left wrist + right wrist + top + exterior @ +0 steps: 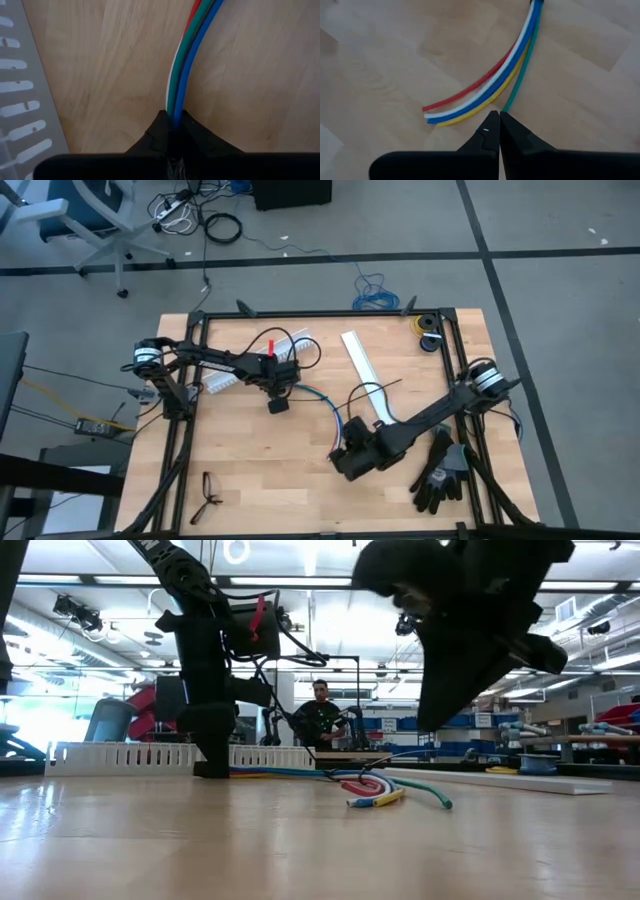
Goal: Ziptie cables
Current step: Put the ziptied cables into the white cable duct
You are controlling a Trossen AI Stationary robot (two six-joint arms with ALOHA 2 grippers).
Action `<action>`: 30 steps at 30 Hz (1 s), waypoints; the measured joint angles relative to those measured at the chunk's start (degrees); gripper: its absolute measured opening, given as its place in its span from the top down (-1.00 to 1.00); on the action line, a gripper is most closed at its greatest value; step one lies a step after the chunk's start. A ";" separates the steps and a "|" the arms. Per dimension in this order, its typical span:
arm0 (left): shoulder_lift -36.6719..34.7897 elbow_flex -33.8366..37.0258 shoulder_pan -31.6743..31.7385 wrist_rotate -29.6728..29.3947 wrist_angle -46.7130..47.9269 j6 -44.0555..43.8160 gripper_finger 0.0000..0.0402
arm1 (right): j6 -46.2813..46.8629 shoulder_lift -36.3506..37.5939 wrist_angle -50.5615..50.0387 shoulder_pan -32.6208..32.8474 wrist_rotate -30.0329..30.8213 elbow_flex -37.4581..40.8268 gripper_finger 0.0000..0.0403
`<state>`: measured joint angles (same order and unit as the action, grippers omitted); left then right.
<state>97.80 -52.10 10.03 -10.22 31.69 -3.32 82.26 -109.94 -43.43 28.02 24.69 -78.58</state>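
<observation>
Wooden boards make the table [260, 470], and both arms work over it. The left gripper [172, 122] is pinched tight on the cables [182, 65]. Its wrist view shows this up close: red, green, blue and white wires run straight into the dark fingertips. The high view only shows that gripper [278, 402] near the middle of the table, with a thin blue line curving away from it.

The right gripper [495, 120] is closed with nothing in it. Its wrist view shows the loose ends of the cables [485, 90] fanned out on the wood just in front of its tips: red, white, blue, yellow and green. It is not clear if the tips touch the green wire. The low view shows something else: the wire ends [385, 790] lie curled flat on the table, between the two dark arms.

A white slotted channel [228, 370] lies beside the left arm, and another white strip [365, 370] lies near the middle. Black gloves [440, 470] sit by the right arm. A pair of glasses [208, 495] rests near the front edge.

Behind the table, the low view shows a big bright room with a person [322, 715] far back.
</observation>
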 joint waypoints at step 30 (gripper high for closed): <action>0.02 0.09 -1.80 -1.94 -1.14 0.35 0.85 | -10.38 -1.39 -0.46 -2.87 -0.88 -4.84 0.23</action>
<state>97.82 -52.01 8.23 -12.16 30.56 -2.98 71.88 -111.33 -43.89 25.15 23.81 -83.42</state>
